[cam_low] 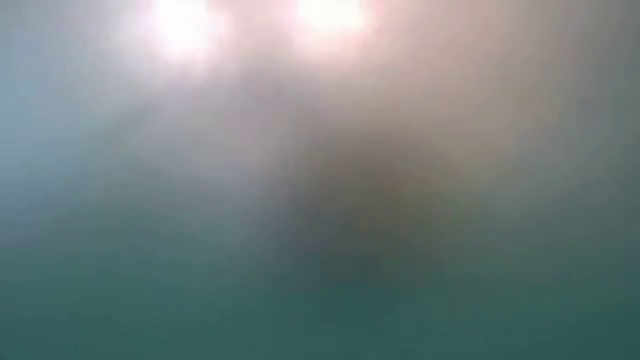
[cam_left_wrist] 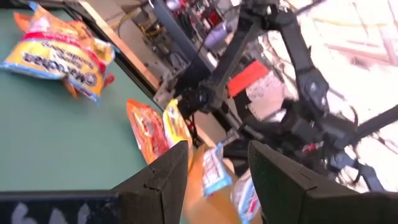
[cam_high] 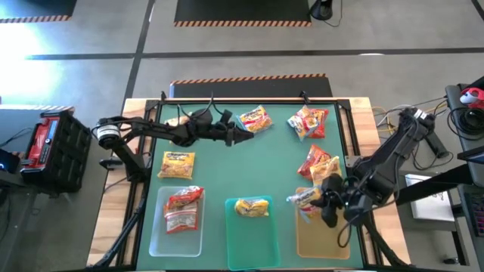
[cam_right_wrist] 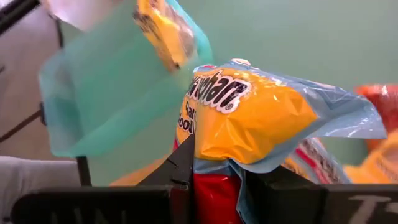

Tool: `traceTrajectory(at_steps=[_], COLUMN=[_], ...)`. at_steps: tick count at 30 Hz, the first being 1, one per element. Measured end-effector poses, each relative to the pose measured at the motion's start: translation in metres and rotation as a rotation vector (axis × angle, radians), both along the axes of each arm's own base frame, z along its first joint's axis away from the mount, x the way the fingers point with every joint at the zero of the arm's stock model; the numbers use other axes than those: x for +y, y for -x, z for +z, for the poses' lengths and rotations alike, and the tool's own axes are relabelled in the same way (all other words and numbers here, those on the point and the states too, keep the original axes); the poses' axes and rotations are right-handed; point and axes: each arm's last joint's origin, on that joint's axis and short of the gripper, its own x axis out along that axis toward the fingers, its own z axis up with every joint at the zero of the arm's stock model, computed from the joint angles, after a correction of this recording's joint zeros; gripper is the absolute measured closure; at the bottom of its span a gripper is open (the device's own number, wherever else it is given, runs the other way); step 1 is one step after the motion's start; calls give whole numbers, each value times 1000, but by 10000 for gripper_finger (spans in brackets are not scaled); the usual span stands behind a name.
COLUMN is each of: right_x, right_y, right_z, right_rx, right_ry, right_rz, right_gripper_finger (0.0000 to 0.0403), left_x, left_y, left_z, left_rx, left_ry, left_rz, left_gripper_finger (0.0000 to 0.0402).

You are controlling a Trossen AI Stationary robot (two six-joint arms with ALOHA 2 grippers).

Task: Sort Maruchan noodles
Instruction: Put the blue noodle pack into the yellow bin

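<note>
Maruchan noodle packets lie on the green mat: a yellow one [cam_high: 175,164] at the left, one [cam_high: 254,119] at the far middle, a heap [cam_high: 308,122] at the far right and a red-orange heap [cam_high: 318,162] below it. Two red packets [cam_high: 184,208] lie in the clear tray [cam_high: 155,242]. A yellow one [cam_high: 252,206] lies in the teal tray [cam_high: 249,253]. My right gripper [cam_high: 327,202] is shut on an orange-yellow packet [cam_high: 305,198] over the amber tray [cam_high: 321,245]. My left gripper [cam_high: 246,136] stands open and holds nothing, beside the far middle packet. My right gripper pinches one end of the orange-yellow packet [cam_right_wrist: 214,163] between its two fingers [cam_right_wrist: 184,165]. The fingers slant down from the table's right side. The rest of the packet [cam_right_wrist: 249,115] juts out past the fingertips, above the amber tray's far end.
The three trays stand side by side along the near edge. The mat between the left yellow packet and the right-hand heaps is bare [cam_high: 242,166]. The low view shows only a blur. Cables and equipment stand beyond the table's right edge [cam_high: 454,113].
</note>
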Motion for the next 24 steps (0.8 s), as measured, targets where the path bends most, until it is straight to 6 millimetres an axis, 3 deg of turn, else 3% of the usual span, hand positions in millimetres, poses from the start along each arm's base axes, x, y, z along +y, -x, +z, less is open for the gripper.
traceTrajectory(at_steps=[5,16,24], right_x=[7,15,19], right_y=[4,0,1], right_z=[-17,-42,-51], right_rx=[91,195,317], right_ry=[-42,130,89], right_rz=[-13,-10,6], right_gripper_finger=[342,341,293], left_x=[-2,-3,-7], left_y=[-1,-2,-4], left_z=[2,2,2], left_rx=[-14,-17,-18], left_ry=[16,15,14], left_rz=[40,123,141], left_gripper_finger=[251,251,251])
